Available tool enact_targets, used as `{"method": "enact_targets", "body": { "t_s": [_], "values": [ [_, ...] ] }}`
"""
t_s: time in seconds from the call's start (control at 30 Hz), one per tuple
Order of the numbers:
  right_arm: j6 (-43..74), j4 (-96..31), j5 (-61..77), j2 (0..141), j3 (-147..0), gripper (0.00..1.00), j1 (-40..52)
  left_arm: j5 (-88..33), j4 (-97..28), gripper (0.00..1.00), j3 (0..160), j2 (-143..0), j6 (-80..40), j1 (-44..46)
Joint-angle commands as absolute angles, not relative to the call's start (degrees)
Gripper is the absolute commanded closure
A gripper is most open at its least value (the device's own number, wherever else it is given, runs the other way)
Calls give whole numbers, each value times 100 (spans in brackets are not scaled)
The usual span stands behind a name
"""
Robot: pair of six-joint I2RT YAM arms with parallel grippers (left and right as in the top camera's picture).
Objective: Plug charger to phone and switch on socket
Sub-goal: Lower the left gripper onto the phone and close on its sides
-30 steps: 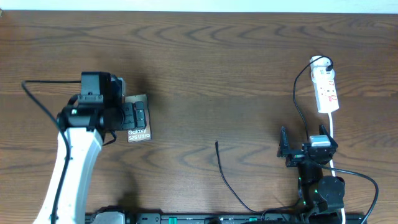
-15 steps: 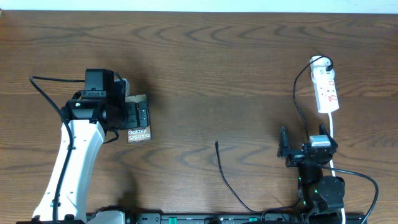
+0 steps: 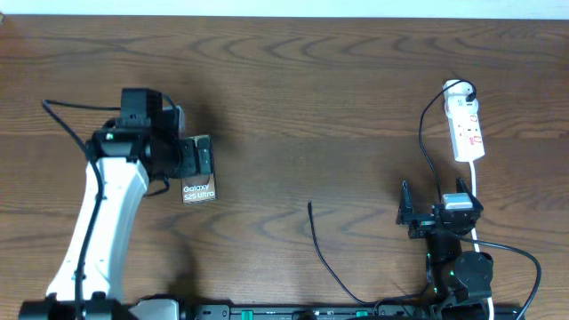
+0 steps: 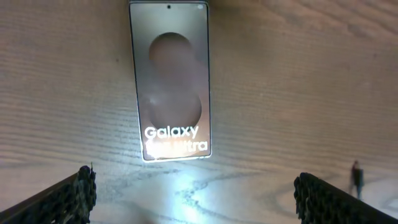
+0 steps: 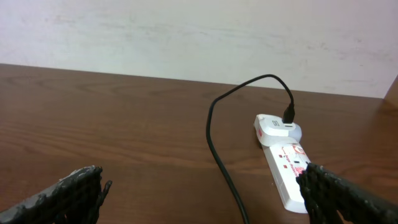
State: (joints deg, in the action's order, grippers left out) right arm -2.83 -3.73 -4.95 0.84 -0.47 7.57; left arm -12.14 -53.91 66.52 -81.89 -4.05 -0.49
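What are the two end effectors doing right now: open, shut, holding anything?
Left end effector: open, holding nothing, over the phone.
Right end effector: open, holding nothing.

Table point(image 3: 293, 98) open around phone point(image 4: 171, 81) — charger point(image 3: 315, 238) well apart.

left arm point(image 3: 100, 209) white link, black joints, thin black cable point(image 3: 60, 133) looping off it, right arm point(image 3: 455, 262) all black, grey wrist block point(image 3: 456, 201), claw fingers point(image 4: 71, 196) black, ribbed pads

Overhead, the left arm point(image 3: 147, 153) covers the upper part of the phone point(image 3: 199, 189).
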Motion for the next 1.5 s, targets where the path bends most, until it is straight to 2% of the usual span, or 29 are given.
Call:
{"method": "enact_targets", "body": {
  "t_s": [0.0, 0.33, 1.47],
  "values": [
    [-349, -386, -526, 49, -32, 1, 707, -1240, -5690, 1, 7253, -8663, -480, -58],
    [-349, -386, -526, 49, -32, 1, 707, -1212, -6300, 1, 7728, -9756, -523, -58],
    [-349, -386, -526, 49, -32, 1, 705, -941, -5911, 0, 7721, -10910, -650, -58]
  ]
}}
